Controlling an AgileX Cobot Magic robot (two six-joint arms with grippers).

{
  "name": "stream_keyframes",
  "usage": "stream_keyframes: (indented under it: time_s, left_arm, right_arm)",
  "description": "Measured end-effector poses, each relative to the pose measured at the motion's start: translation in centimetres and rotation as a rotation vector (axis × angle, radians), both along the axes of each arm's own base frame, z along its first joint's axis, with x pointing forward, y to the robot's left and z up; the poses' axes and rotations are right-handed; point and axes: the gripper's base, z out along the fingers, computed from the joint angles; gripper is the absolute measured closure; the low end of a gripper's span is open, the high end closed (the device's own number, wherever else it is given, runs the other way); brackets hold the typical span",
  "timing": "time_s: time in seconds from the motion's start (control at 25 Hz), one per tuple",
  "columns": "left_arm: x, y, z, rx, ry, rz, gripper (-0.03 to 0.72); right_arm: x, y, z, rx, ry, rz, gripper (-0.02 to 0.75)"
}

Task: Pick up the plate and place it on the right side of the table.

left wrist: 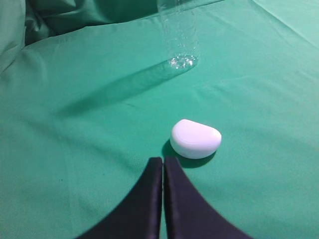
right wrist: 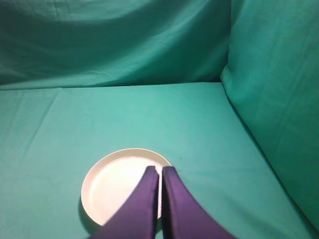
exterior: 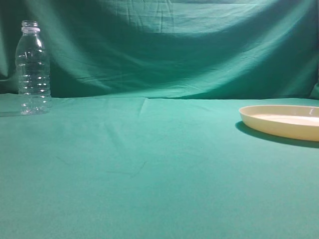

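Observation:
The cream-yellow plate (exterior: pixel 285 123) lies flat on the teal table (exterior: pixel 149 169) at the right edge of the exterior view, partly cut off by the frame. It also shows in the right wrist view (right wrist: pixel 114 186), below my right gripper (right wrist: pixel 160 169). That gripper is shut, its dark fingers hang over the plate's right part and hold nothing. My left gripper (left wrist: pixel 163 159) is shut and empty, low over the cloth. Neither gripper shows in the exterior view.
A clear plastic bottle (exterior: pixel 33 69) stands upright at the far left by the backdrop; its base shows in the left wrist view (left wrist: pixel 180 42). A small white rounded object (left wrist: pixel 195 138) lies on the cloth just ahead of the left fingertips. Green cloth walls rise behind and at the right.

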Motion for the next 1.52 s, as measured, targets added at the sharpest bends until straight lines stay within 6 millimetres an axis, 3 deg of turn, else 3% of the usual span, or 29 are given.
stream_keyframes:
  time_s: [0.36, 0.6, 0.76, 0.88, 1.28, 1.4, 1.52]
  left_arm:
    - [0.0, 0.0, 0.0, 0.0, 0.0, 0.0, 0.688]
    - [0.0, 0.0, 0.0, 0.0, 0.0, 0.0, 0.688]
    - [0.0, 0.0, 0.0, 0.0, 0.0, 0.0, 0.688]
    - [0.0, 0.0, 0.0, 0.0, 0.0, 0.0, 0.688]
    - [0.0, 0.0, 0.0, 0.0, 0.0, 0.0, 0.688]
    - [0.0, 0.0, 0.0, 0.0, 0.0, 0.0, 0.688]
    - [0.0, 0.0, 0.0, 0.0, 0.0, 0.0, 0.688]
  right_arm:
    - [-3.8, 0.7, -0.8, 0.092, -0.138, 0.08, 0.738]
    - [-3.8, 0.8, -0.9, 0.104, -0.128, 0.09, 0.738]
    - [-2.5, 0.5, -1.7, 0.031, -0.191, 0.069, 0.738]
    - [-1.2, 0.2, -4.2, -0.031, -0.201, 0.043, 0.738]
    - [2.7, 0.3, -16.0, -0.04, -0.18, 0.049, 0.738]
    - [2.9, 0.4, -18.3, -0.022, -0.126, 0.045, 0.738]
    - [2.9, 0.4, -18.7, -0.012, -0.1, 0.043, 0.738]
